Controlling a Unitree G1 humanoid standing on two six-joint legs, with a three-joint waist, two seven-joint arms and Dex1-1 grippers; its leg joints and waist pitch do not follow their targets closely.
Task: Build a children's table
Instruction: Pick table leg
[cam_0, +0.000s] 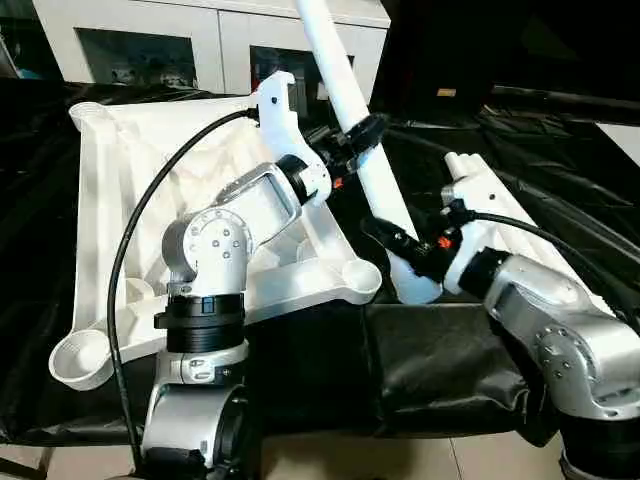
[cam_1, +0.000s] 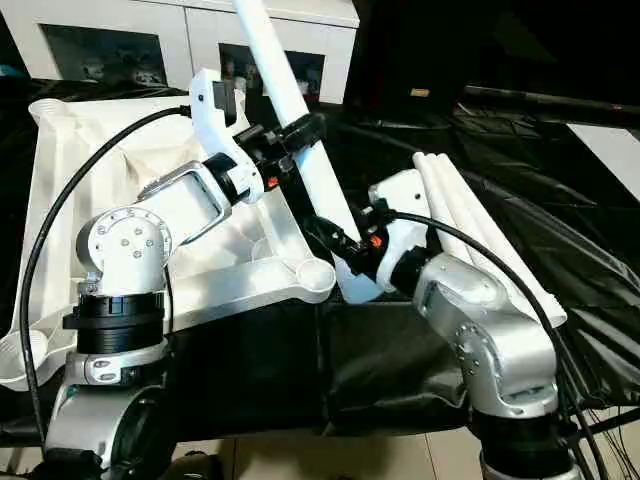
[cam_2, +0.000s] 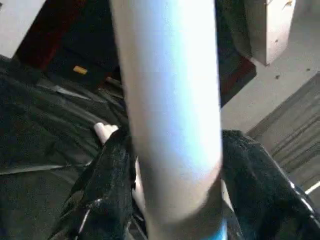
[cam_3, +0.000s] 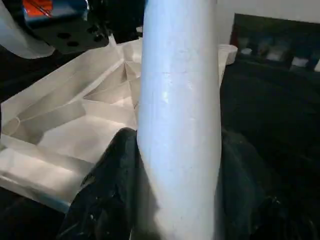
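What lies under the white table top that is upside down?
Under the table top lies a black sheet, which spreads beyond its edges on the right and in front. What the sheet covers beneath it cannot be seen.

table top (cam_0: 130, 180): 1 | held leg (cam_0: 345, 90): 1 | spare legs (cam_1: 480, 235): 3 | cabinet (cam_0: 150, 35): 1

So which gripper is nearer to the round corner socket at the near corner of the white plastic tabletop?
Right. The right gripper grips the white tube leg low, just beside that socket; the left gripper clasps the leg higher up, farther away.
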